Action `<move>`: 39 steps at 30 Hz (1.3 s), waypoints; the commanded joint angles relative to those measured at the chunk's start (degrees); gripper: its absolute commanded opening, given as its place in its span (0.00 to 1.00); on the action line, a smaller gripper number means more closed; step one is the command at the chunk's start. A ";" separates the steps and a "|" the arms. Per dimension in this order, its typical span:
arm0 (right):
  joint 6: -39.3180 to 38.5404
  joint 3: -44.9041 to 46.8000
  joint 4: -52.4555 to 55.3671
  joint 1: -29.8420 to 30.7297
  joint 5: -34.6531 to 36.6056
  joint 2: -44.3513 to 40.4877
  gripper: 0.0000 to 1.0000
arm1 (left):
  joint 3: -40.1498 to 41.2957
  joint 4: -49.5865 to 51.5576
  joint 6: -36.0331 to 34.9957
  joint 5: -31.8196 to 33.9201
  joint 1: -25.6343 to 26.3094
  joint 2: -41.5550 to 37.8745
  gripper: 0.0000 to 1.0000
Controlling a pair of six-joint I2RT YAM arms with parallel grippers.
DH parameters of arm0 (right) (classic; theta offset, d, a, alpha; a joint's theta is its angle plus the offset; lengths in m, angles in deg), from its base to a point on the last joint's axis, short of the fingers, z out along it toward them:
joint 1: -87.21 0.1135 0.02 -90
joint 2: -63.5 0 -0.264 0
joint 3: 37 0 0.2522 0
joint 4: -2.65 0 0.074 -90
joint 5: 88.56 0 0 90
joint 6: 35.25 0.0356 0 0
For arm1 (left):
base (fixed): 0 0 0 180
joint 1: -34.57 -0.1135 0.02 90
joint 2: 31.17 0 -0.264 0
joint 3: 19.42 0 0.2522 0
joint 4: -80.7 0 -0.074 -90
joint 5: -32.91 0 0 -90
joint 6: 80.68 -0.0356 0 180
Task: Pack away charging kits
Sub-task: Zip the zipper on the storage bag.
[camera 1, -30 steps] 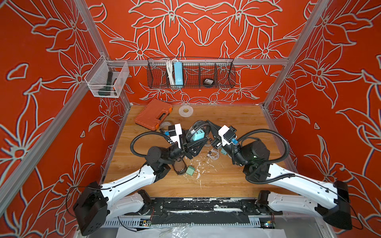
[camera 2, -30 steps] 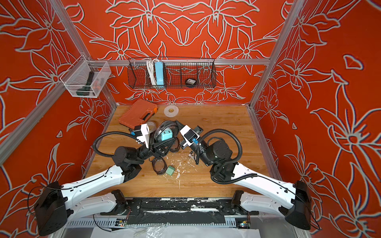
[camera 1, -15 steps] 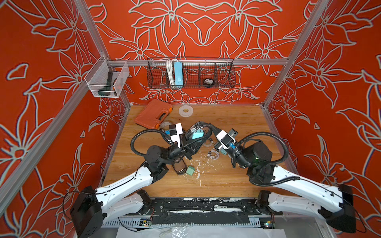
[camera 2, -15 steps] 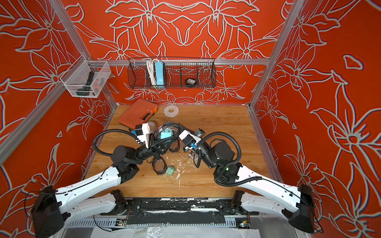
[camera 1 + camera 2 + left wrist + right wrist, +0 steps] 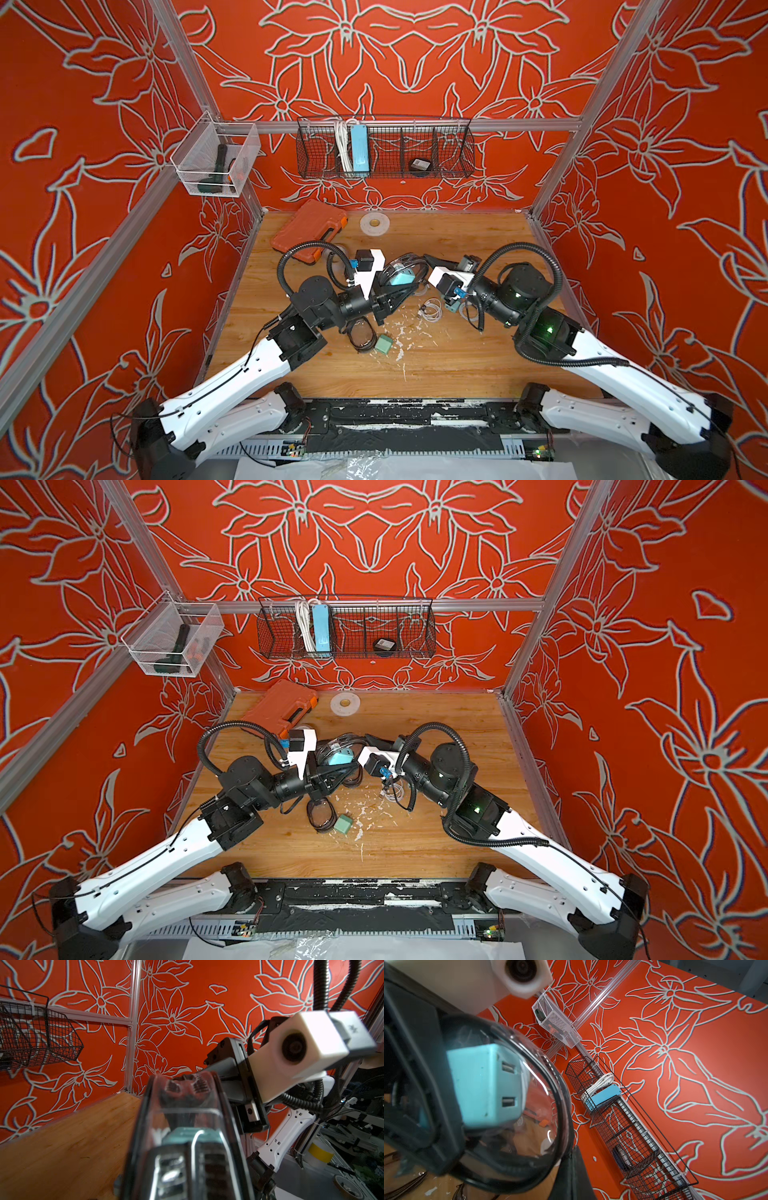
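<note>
Both grippers hold one clear-topped, black-rimmed pouch [image 5: 411, 266] [image 5: 332, 746] above the middle of the table. A light-blue cube adapter [image 5: 403, 277] [image 5: 483, 1084] sits inside it. My left gripper [image 5: 395, 286] [image 5: 191, 1167] is shut across the pouch [image 5: 182, 1118], and the adapter [image 5: 187, 1134] shows through the clear top. My right gripper [image 5: 426, 258] [image 5: 571, 1159] is shut on the pouch rim [image 5: 562, 1105] from the opposite side. A second pouch [image 5: 359, 336] lies flat on the wood beside a greenish adapter [image 5: 383, 345]. A coiled white cable [image 5: 432, 309] lies under the right wrist.
An orange case [image 5: 309, 230] and a white tape roll [image 5: 375, 223] lie at the back of the table. The wall's wire basket [image 5: 453, 149] holds a blue power strip [image 5: 358, 147] and a small black object. A clear bin [image 5: 216, 160] hangs at the left. White flecks litter the wood.
My left gripper's jaws have closed in on the pouch. The right wrist has shifted slightly toward the left arm and stays shut on the rim.
</note>
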 commanded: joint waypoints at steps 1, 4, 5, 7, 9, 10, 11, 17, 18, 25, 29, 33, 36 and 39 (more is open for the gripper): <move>-5.31 -4.70 0.63 -1.15 -1.33 1.49 0.00 | -1.12 10.59 -4.76 -6.01 0.37 0.30 0.00; -6.42 -6.50 1.03 -2.24 -0.68 2.74 0.00 | -1.86 13.16 -5.62 -5.60 0.37 0.62 0.00; -6.67 -7.03 1.14 -2.72 -0.94 2.95 0.00 | -1.92 13.54 -5.67 -5.28 0.37 0.70 0.00; -7.13 -8.14 2.00 -4.09 -2.16 3.33 0.00 | -2.18 14.08 -5.54 -4.04 0.37 1.00 0.00; -6.78 -8.78 2.63 -5.56 -3.24 3.10 0.00 | -2.36 14.30 -5.46 -2.66 0.37 1.27 0.00; -6.37 -8.88 2.81 -6.58 -3.88 2.72 0.00 | -2.32 14.30 -5.11 -1.53 0.37 1.28 0.00; -6.07 -8.79 2.83 -7.36 -4.48 2.35 0.00 | -2.37 14.45 -4.97 -0.83 0.37 1.28 0.00; -5.04 -10.53 3.93 -10.42 -8.21 2.04 0.00 | -3.16 15.47 -5.58 -1.71 0.37 3.13 0.00; -4.98 -11.37 4.66 -10.46 -9.08 2.49 0.00 | -3.42 15.75 -5.71 -1.88 0.37 3.74 0.00; -2.45 -15.41 3.72 -10.52 -8.21 5.58 0.00 | -5.15 17.41 -6.61 -1.66 0.37 8.68 0.00; -4.41 -16.34 4.81 -10.66 -11.02 5.89 0.00 | -6.26 18.16 -6.97 -1.81 0.37 10.22 0.00; -10.92 -15.71 7.14 -10.62 -18.67 5.21 0.00 | -6.80 18.59 -7.42 -1.90 0.37 11.28 0.00; -14.83 -16.72 7.67 -10.61 -18.52 5.92 0.00 | -7.35 19.37 -7.98 -1.64 0.37 12.45 0.00; -21.12 -19.83 12.48 -10.66 -18.23 7.43 0.00 | -8.18 20.22 -8.21 -0.95 0.37 14.14 0.00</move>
